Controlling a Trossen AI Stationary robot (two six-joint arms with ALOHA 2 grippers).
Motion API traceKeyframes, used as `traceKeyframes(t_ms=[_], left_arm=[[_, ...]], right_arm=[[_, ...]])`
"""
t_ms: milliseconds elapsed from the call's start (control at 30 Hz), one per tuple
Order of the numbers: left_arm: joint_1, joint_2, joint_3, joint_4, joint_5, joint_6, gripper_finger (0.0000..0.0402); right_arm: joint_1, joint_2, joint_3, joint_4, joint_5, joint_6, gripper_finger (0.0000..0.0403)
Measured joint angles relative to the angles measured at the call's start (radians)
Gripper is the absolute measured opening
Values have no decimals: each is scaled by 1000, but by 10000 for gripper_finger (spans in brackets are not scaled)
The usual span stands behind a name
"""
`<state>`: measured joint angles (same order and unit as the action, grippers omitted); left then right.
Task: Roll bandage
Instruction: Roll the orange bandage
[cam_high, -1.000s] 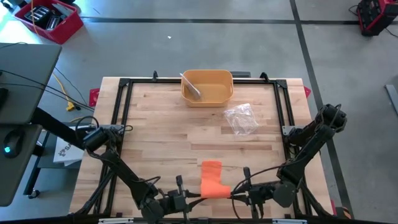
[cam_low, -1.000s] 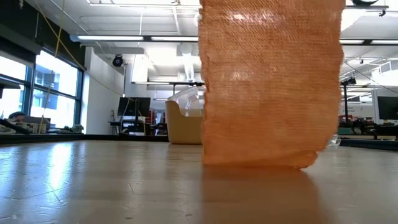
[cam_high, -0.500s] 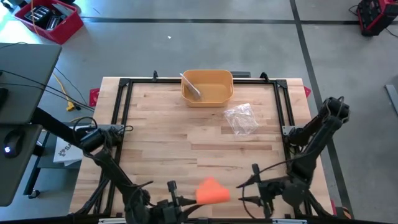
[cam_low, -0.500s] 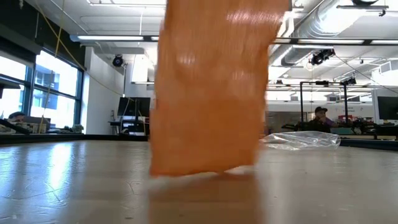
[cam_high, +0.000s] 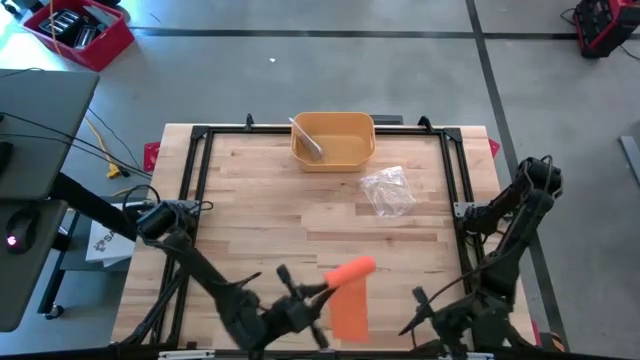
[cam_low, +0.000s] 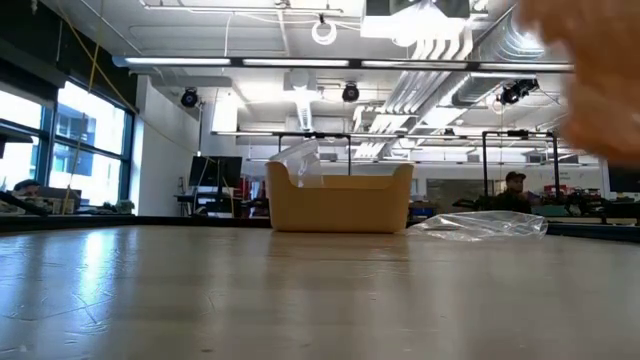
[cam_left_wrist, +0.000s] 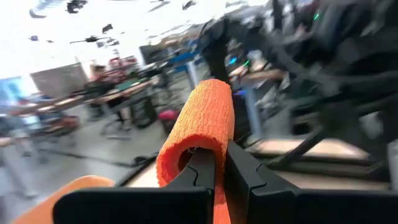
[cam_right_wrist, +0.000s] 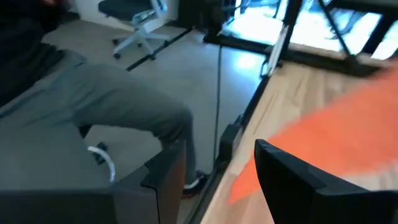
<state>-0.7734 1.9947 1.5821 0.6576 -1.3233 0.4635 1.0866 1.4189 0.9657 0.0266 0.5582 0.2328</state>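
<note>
- The left pincer (cam_high: 318, 296) is near the front edge of the wooden bench (cam_high: 260, 210), its fingers (cam_left_wrist: 205, 171) pinching the rolled end of the orange bandage (cam_high: 350, 285).
- In the left wrist view the bandage roll (cam_left_wrist: 199, 134) sits right at the fingertips, one finger inside its hollow core.
- The loose tail of the bandage hangs in the air below the roll.
- A tan bin (cam_high: 333, 139) stands at the far edge of the bench; a clear plastic bag (cam_high: 387, 190) lies just right of centre.
- The right pincer (cam_high: 425, 320) is at the front right corner, fingers (cam_right_wrist: 283, 180) spread apart, holding nothing, close beside the bandage tail.
</note>
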Motion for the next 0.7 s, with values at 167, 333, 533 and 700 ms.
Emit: traceKeyframes(t_ms=[167,333,533,700], left_arm=[[83,-13,-69,-177,38,-182,3],[158,-51,-170,-408,103,-468,3],[199,-59,-277,-521,144,-680,3],[205,-66,-351,-539,135,-791,3]], right_arm=[[-94,88,0,1,-168,24,181],[-179,199,0,39,-282,21,181],[-265,327,0,72,-294,40,181],[-334,426,0,157,-357,40,181]])
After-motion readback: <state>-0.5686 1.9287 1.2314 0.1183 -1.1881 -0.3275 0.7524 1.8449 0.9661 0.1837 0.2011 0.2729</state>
